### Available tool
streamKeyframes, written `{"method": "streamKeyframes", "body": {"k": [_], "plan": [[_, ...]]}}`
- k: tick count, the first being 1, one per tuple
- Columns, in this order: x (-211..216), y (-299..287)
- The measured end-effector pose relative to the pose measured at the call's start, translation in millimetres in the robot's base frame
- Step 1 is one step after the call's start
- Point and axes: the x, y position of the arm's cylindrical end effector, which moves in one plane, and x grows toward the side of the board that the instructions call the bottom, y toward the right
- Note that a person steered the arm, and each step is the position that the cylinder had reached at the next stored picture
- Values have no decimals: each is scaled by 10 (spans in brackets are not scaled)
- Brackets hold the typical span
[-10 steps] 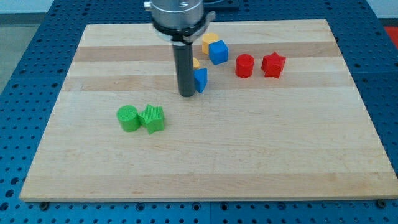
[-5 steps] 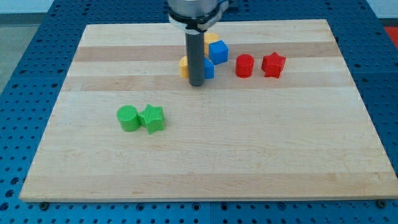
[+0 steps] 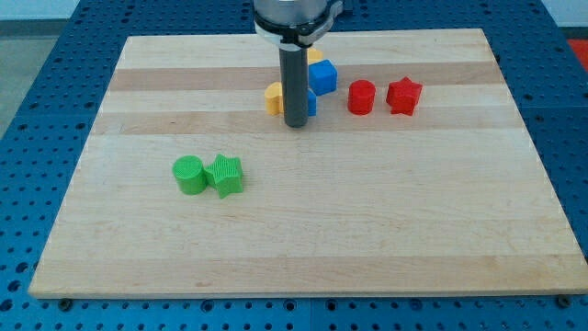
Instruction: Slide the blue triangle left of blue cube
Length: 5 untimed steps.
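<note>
The blue cube (image 3: pixel 322 77) sits near the board's top middle. The blue triangle (image 3: pixel 311 101) lies just below and left of it, mostly hidden behind my rod; only a blue sliver shows on the rod's right. My tip (image 3: pixel 295 123) rests on the board at the triangle's lower left, touching or nearly touching it. A yellow block (image 3: pixel 274 97) shows just left of the rod.
Another yellow block (image 3: pixel 314 57) peeks out above the blue cube. A red cylinder (image 3: pixel 362 97) and a red star (image 3: pixel 403 95) lie to the right. A green cylinder (image 3: pixel 190 175) and a green star (image 3: pixel 225 175) sit at lower left.
My tip moved right and up the view. The blue triangle slid up and right, closer to the blue cube. The yellow block now shows to the rod's left.
</note>
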Motion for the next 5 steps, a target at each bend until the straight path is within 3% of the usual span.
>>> {"method": "streamKeyframes", "body": {"k": [3, 5], "plan": [[-388, 0], [-388, 0]]}}
